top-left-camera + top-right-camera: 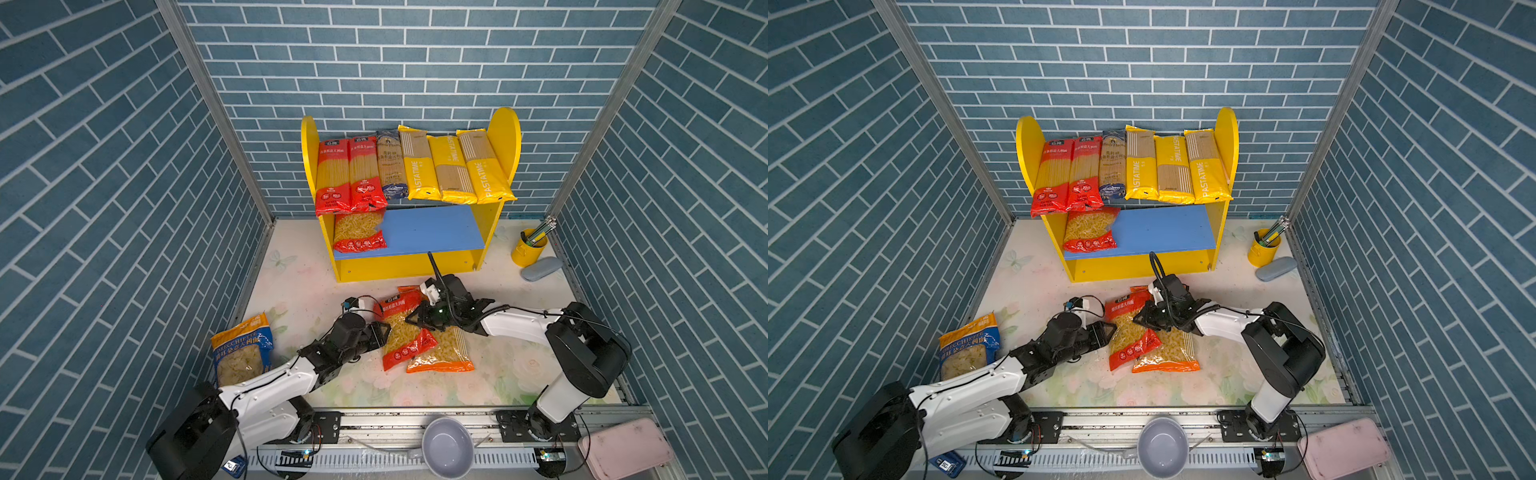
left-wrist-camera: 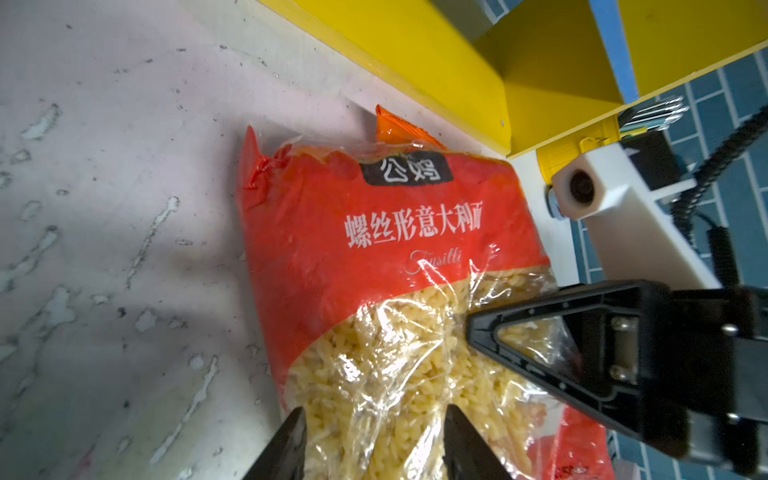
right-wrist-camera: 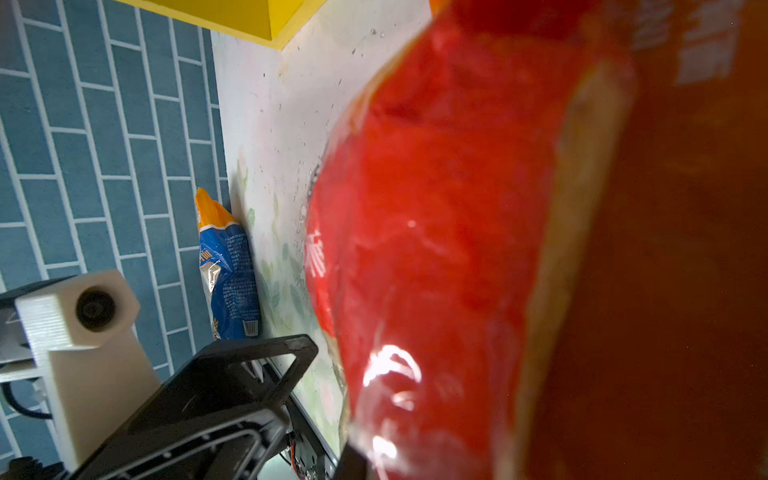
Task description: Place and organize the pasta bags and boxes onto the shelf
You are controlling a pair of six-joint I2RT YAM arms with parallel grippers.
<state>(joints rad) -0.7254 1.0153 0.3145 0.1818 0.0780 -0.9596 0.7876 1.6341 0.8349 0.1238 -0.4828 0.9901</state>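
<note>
The shelf (image 1: 505,137) holds several red, dark-blue and yellow spaghetti packs (image 1: 415,166) on its upper board and a red short-pasta bag (image 1: 359,232) on the blue lower board. In front of it a red fusilli bag (image 1: 401,328) (image 2: 374,249) lies partly over an orange bag (image 1: 449,353). My left gripper (image 1: 386,332) (image 2: 376,442) is part open around the red bag's clear left side, with pasta bunched between its fingers. My right gripper (image 1: 413,320) is shut on the bag's right edge, and the bag (image 3: 436,249) fills the right wrist view. A blue-orange bag (image 1: 243,349) leans on the left wall.
A yellow pen cup (image 1: 528,249) and a grey case (image 1: 540,269) stand right of the shelf. A grey bowl (image 1: 446,446) and a pink tray (image 1: 627,449) sit on the front rail. The shelf's yellow base (image 2: 436,62) is just beyond the red bag.
</note>
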